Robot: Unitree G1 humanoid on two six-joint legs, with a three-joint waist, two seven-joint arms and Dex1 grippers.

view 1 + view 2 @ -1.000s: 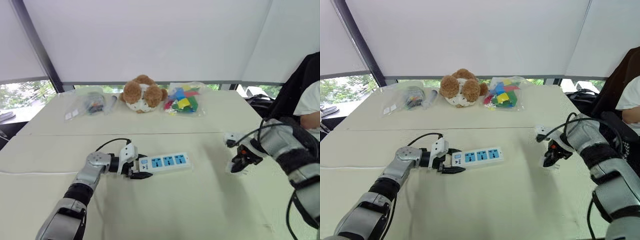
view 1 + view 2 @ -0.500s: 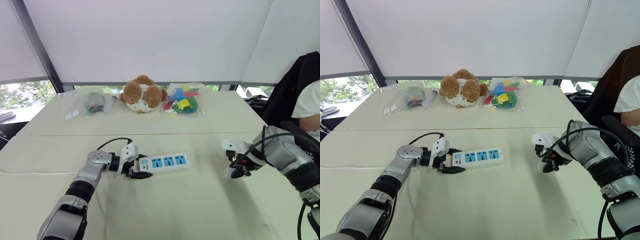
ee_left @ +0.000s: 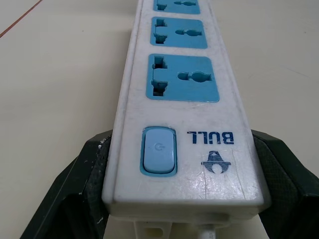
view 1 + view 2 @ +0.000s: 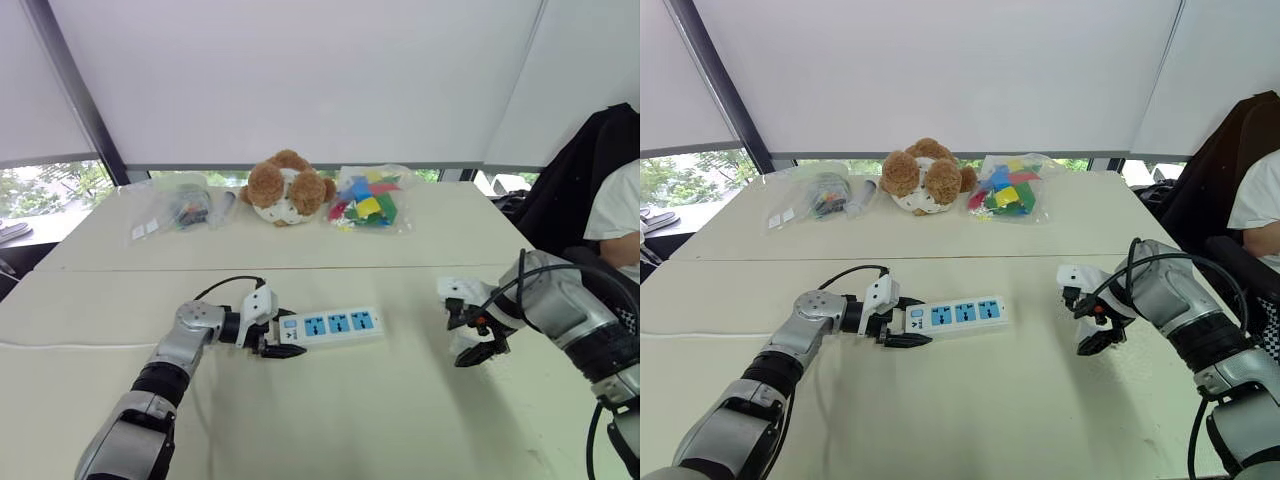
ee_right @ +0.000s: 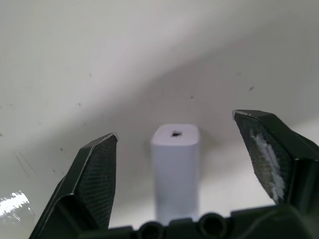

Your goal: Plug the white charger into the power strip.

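Note:
The white power strip (image 4: 335, 324) with blue sockets lies mid-table. My left gripper (image 4: 276, 338) is shut on its switch end, and in the left wrist view the black fingers (image 3: 92, 169) press both sides of the power strip (image 3: 182, 89). The white charger (image 5: 175, 169) lies on the table at the right. My right gripper (image 5: 175, 125) is open with one finger on each side of it, neither touching. From the head, the right gripper (image 4: 1087, 335) is low over the charger (image 4: 464, 341), well to the right of the strip.
A teddy bear (image 4: 288, 187), a bag of coloured blocks (image 4: 368, 198) and a clear bag of small items (image 4: 185, 207) sit along the table's far side. A seated person (image 4: 618, 212) and a dark garment are at the right edge. Bare tabletop (image 4: 410, 380) separates strip and charger.
My right gripper has opened, so its open fingers now flank the charger. The left gripper and the power strip have stayed put.

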